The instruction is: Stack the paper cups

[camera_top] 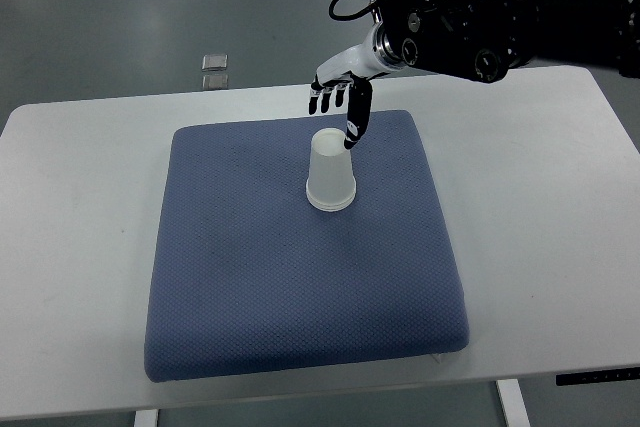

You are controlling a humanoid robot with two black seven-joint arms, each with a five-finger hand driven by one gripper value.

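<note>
A white paper cup [331,172] stands upside down on the blue pad [250,277], a little behind the pad's middle. It may be more than one cup nested together; I cannot tell. My right hand [340,99] hangs just above and behind the cup, its arm coming in from the upper right. The fingers are spread and point down, holding nothing. One fingertip [351,134] is right at the cup's top edge. The left arm is out of view.
The blue pad lies on a white table [540,207]. Two small square objects [214,69] lie on the grey floor beyond the table's far edge. The black arm body [480,22] hangs over the table's far right.
</note>
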